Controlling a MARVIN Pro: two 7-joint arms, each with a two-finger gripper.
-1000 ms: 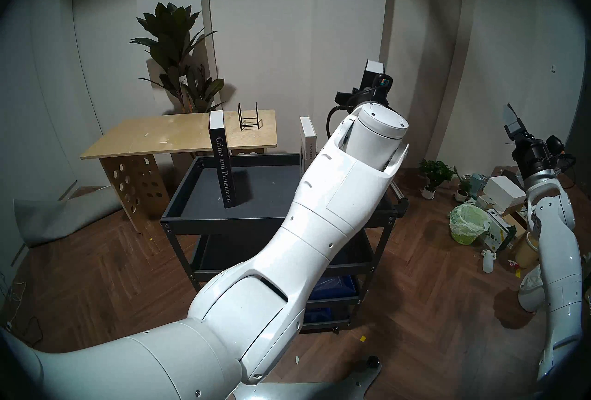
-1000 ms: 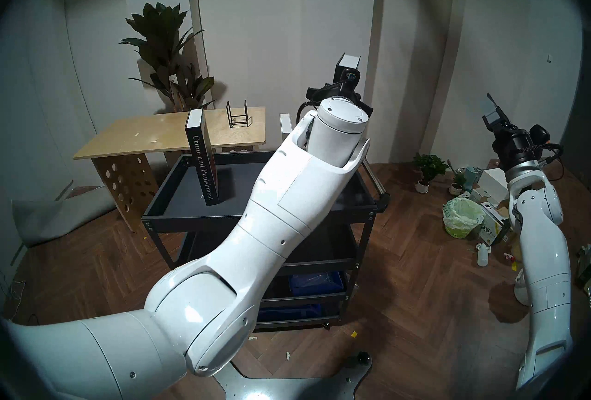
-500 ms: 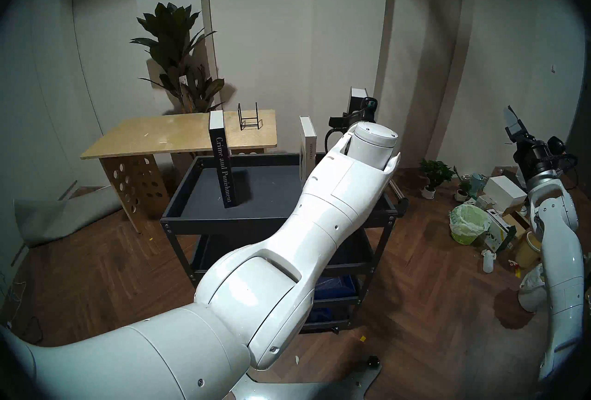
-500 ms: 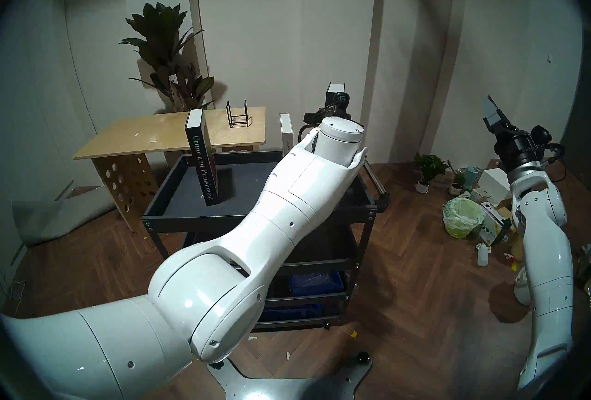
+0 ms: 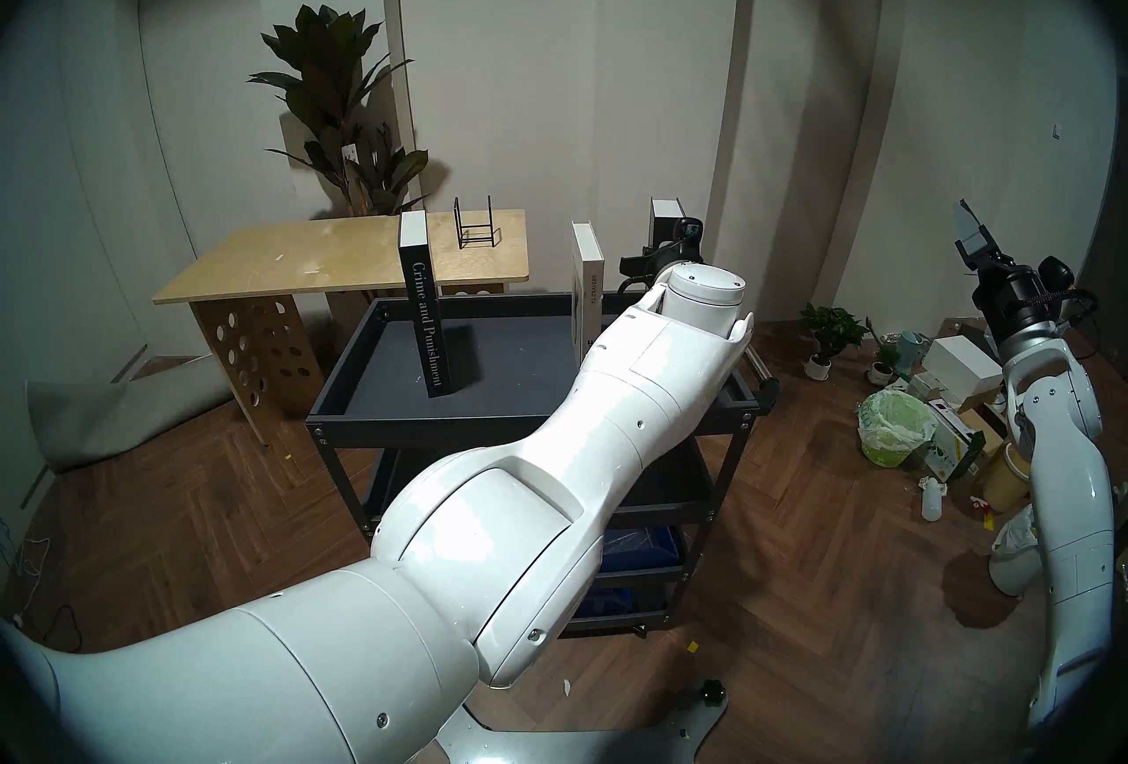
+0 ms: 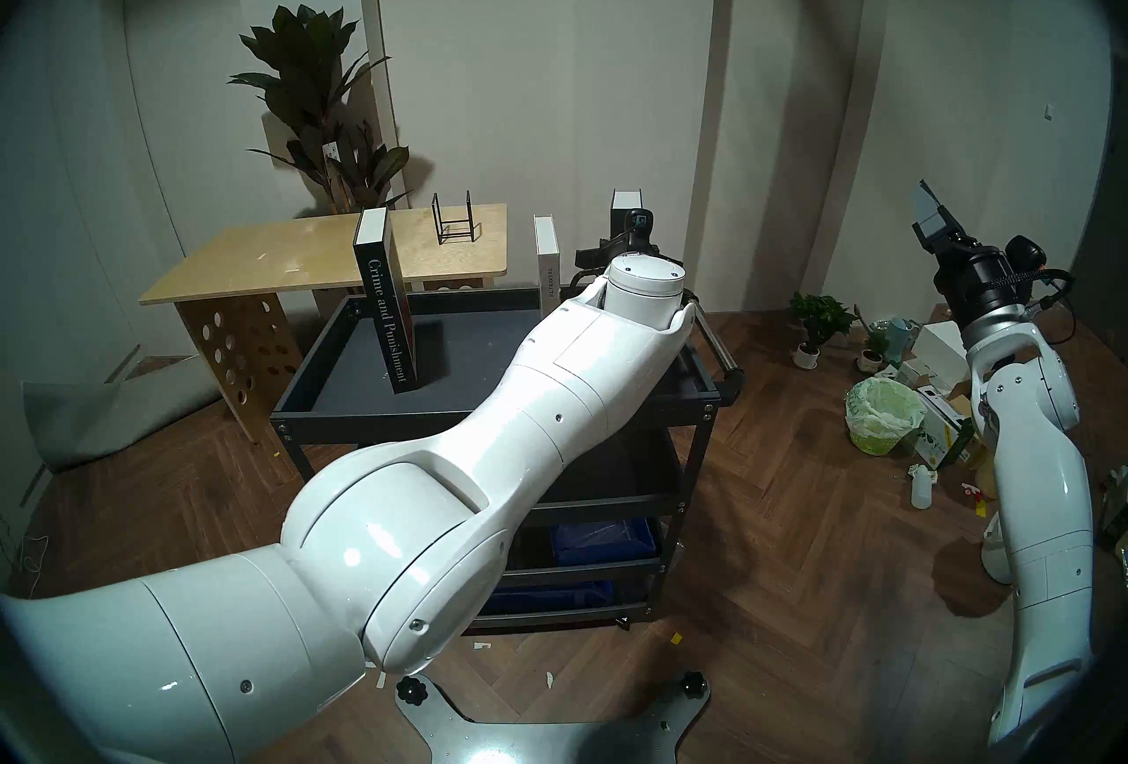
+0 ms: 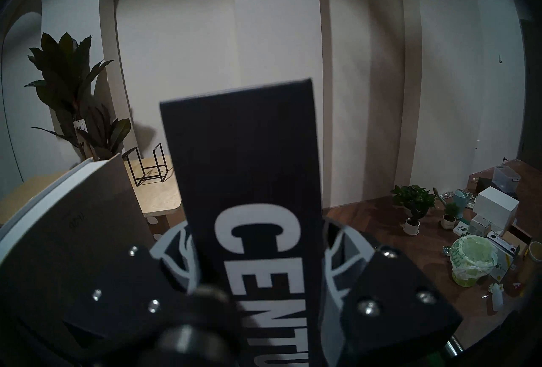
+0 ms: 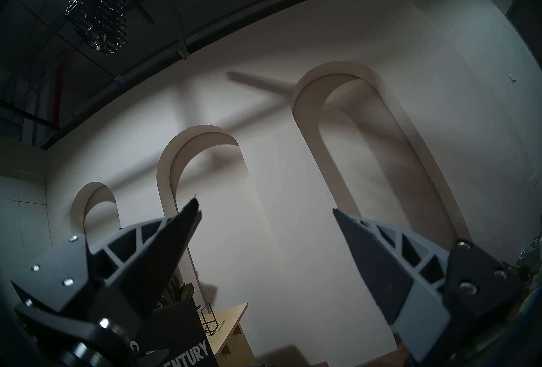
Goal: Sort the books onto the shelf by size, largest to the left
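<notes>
Here the left gripper [image 7: 258,284] is clamped on the black "CENTURY" book [image 7: 249,170], one finger [image 7: 176,255] pressed to each cover, so the book stands upright with its spine facing the wrist camera. That side-on hold looks chosen so the book can be lowered onto its bottom edge without turning it over. In the head view the book [image 5: 664,222] sits at the far right of the shelf [image 5: 342,415], just to the right of the slim white book [image 5: 587,280]; whether its bottom edge already touches the tray is hidden by the arm. The tall black "Crime and Punishment" [image 5: 424,311] stands upright on the left part of the shelf, well apart from the other two. From tallest on the left to shortest on the right, that order fits the task, so placing this last book seems to be the step in hand.

The left arm [image 5: 610,415] reaches diagonally across the front of the cart, elbow low, forearm rising to a wrist bent so the gripper points roughly level and away, near the shelf's right end.

The right gripper [image 8: 265,217] is spread wide with nothing between its fingers, pointing up toward the wall. Its arm [image 5: 1062,439] stands raised at the right, well clear of the cart. Behind the cart, the plywood table [image 5: 256,262] carries only a black wire rack [image 5: 476,224].
</notes>
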